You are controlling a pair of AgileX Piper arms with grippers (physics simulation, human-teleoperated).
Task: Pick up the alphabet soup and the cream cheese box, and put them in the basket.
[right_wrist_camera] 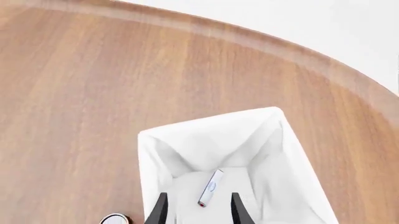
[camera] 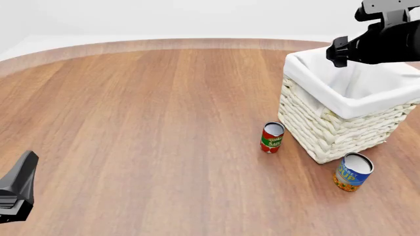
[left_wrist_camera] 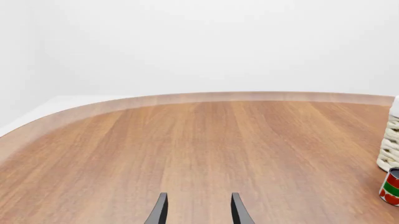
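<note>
The alphabet soup (camera: 353, 172), a blue and yellow-orange can, stands on the table just in front of the basket's near corner. The woven basket (camera: 328, 132) with its white liner (right_wrist_camera: 149, 144) sits at the right. In the right wrist view the cream cheese box (right_wrist_camera: 210, 188) shows edge-on, inside the basket on the liner. My right gripper (right_wrist_camera: 199, 196) hangs open above the basket's inside, its fingers apart from the box. Far from all of this, my left gripper (left_wrist_camera: 199, 196) is open and holds nothing, low at the table's near left, where its arm (camera: 18, 191) shows.
A red-and-green tomato sauce can (camera: 272, 137) stands upright left of the basket's front wall, also at the edge of the left wrist view (left_wrist_camera: 391, 186). The right arm (camera: 384, 42) reaches over the basket's far side. The table's curved far edge (camera: 164, 44) runs behind.
</note>
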